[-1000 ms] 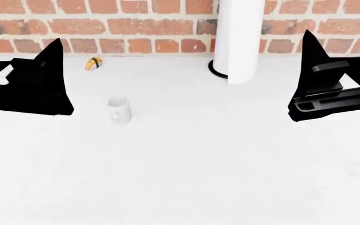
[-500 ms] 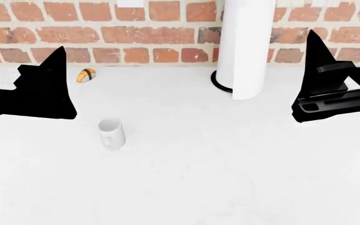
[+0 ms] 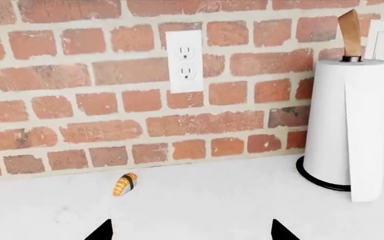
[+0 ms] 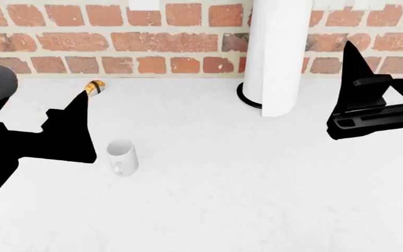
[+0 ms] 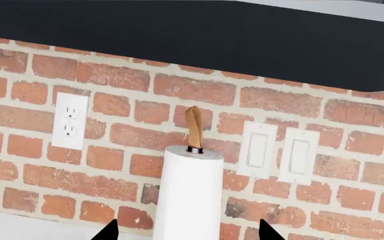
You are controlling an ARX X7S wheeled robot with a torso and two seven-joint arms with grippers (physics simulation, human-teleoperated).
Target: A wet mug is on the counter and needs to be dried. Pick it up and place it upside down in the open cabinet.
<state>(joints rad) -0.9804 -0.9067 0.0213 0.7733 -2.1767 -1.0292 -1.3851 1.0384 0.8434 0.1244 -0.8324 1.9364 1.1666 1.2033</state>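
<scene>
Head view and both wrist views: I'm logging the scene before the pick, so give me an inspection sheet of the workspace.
Surface: white counter, nothing spilled that shows.
Job's things: mug upright, mouth up, standing free beside the left pincer; cabinet seen only from below.
Clutter: paper-towel roll on its black holder near the wall; small orange-and-black object by the wall.
Grippers: left pincer close to the mug, not on it; right pincer far off, empty; both open.
Cables: nothing seen.
Surroundings: brick wall, outlet, two switches.

1 mug; 2 grippers
</scene>
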